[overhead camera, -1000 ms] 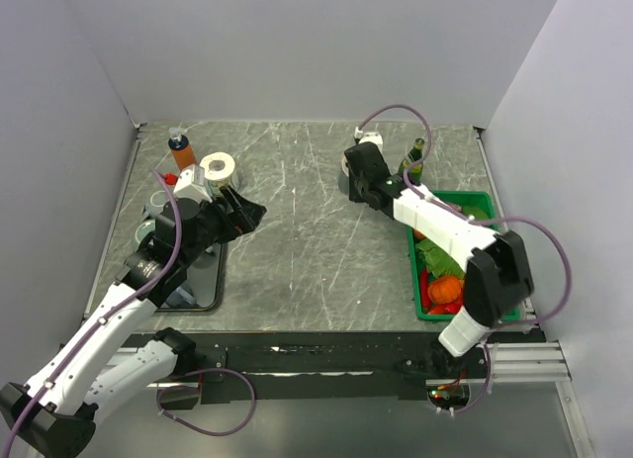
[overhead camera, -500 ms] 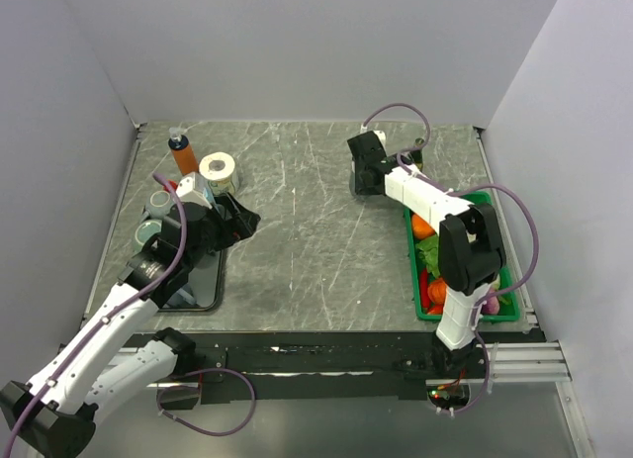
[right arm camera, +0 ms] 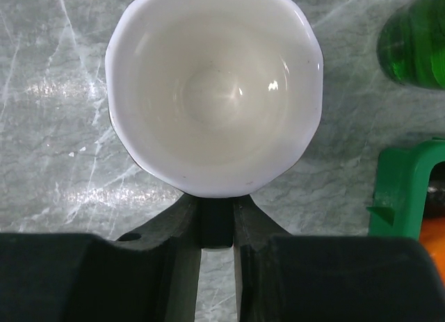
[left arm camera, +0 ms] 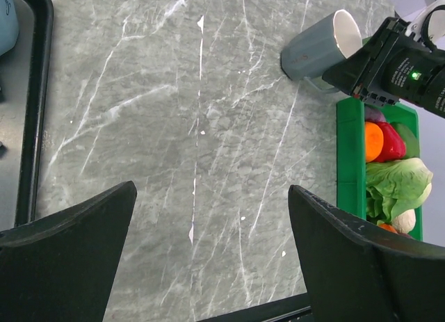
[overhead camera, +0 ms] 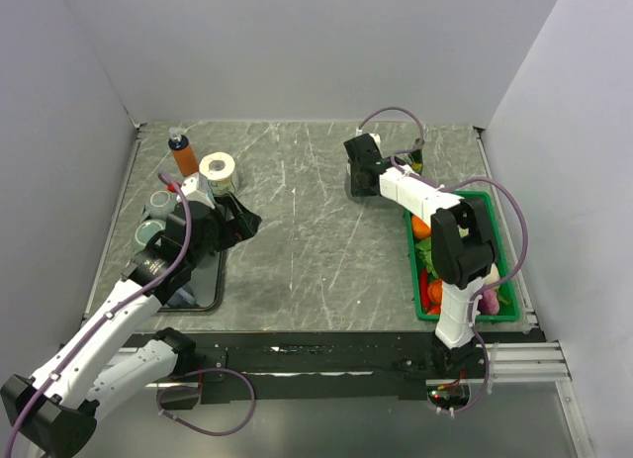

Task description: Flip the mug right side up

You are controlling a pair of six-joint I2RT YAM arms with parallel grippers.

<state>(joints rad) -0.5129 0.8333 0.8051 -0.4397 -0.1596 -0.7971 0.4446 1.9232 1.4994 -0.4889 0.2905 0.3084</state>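
From above, we see the left gripper (overhead camera: 243, 221) spread wide over the table (overhead camera: 297, 245) beside the tray (overhead camera: 198, 292), and the right gripper (overhead camera: 358, 171) at the far side near the green bin (overhead camera: 480, 195). In the left wrist view, the mug (left arm camera: 320, 47) hangs tilted by the bin, its white mouth toward the right gripper. In the right wrist view, we look straight into the mug, with the fingers (right arm camera: 177, 245) clamped on its near side, probably on the handle.

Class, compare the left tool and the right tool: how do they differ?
The left tool is wide open and empty; the right tool is shut on the mug. The left tool is by the tray; the right tool is by the green bin. Both are black.
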